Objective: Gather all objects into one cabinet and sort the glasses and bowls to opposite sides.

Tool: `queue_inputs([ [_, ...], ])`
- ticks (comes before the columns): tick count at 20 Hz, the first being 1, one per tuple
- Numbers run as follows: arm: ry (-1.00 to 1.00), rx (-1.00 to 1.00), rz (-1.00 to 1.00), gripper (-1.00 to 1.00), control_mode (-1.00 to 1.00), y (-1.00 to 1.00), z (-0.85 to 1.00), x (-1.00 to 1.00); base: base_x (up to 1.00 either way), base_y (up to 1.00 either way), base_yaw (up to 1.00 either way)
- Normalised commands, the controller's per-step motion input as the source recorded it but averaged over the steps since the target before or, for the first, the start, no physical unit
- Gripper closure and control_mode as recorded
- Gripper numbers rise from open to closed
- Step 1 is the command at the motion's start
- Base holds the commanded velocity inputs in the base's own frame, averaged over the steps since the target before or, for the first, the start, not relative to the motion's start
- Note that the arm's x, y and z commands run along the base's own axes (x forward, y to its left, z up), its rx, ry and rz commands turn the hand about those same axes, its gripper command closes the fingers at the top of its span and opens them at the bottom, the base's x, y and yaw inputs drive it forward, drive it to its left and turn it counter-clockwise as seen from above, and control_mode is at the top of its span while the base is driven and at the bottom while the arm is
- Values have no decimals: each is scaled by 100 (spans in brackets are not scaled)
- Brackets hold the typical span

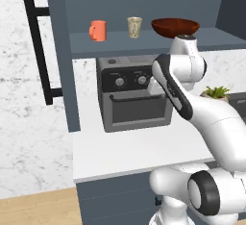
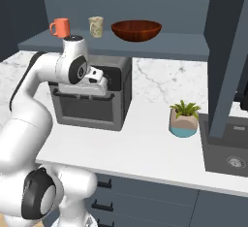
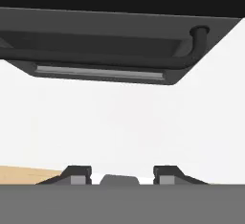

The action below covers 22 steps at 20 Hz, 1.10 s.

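Note:
The slate blue-grey cabinet (image 1: 144, 42) (image 2: 160, 46) stands open above the counter. On its bottom board, from left to right, stand one orange mug (image 1: 97, 30) (image 2: 60, 27), the beige cup (image 1: 134, 27) (image 2: 96, 26) and the wide red-brown bowl (image 1: 175, 26) (image 2: 136, 30). The second orange mug is out of view. My gripper (image 3: 122, 175) (image 2: 99, 83) hangs below the cabinet, in front of the toaster oven, pointing down at the counter. Its fingertips (image 3: 76, 173) stand apart with nothing between them, so it is open.
A dark toaster oven (image 1: 137, 94) (image 2: 92, 102) sits on the white counter (image 1: 134, 147) under the cabinet. The left door with its black bar handle (image 1: 38, 51) swings out left. Right of the oven are a teal plant pot (image 2: 184, 121) and a sink (image 2: 227, 148).

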Motion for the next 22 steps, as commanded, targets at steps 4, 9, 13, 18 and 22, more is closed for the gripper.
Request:
queue_inputs([
  [4,-8,13,0,-100,-100,-22,-21,-21,0,0,0],
  [9,-32,31,-2,-100,-100,-50,-41,-98,0,0,0],
  [13,-3,-1,-15,-100,-100,-26,13,-79,0,0,0],
  [18,11,-28,-23,-100,-100,-22,83,-41,0,0,0],
  [22,8,-23,-11,-100,-100,-38,61,-8,0,0,0],
])
